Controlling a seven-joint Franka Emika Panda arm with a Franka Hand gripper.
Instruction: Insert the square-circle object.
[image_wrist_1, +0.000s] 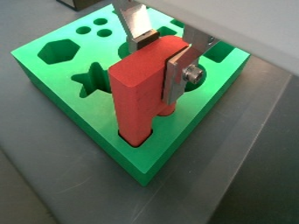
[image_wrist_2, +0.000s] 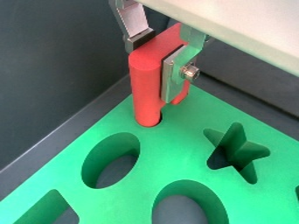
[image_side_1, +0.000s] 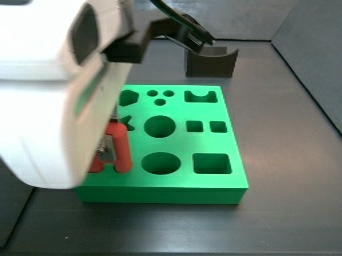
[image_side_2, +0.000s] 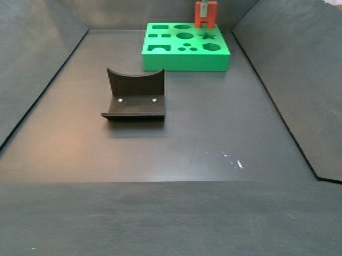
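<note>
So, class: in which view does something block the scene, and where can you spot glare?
In a side view a large blurred white arm housing hides much of the green board; in a side view small bright glints mark the dark floor; both wrist views show the gripper and red square-circle object sharply.

Clamped between the gripper (image_wrist_1: 162, 54)'s brushed silver metal fingers (image_wrist_1: 179, 72), the square-circle object (image_wrist_1: 142, 92) looks like smooth, matt red plastic. Below it, the green board (image_wrist_1: 70, 79) shows a smooth, slightly glossy plastic finish.
</note>
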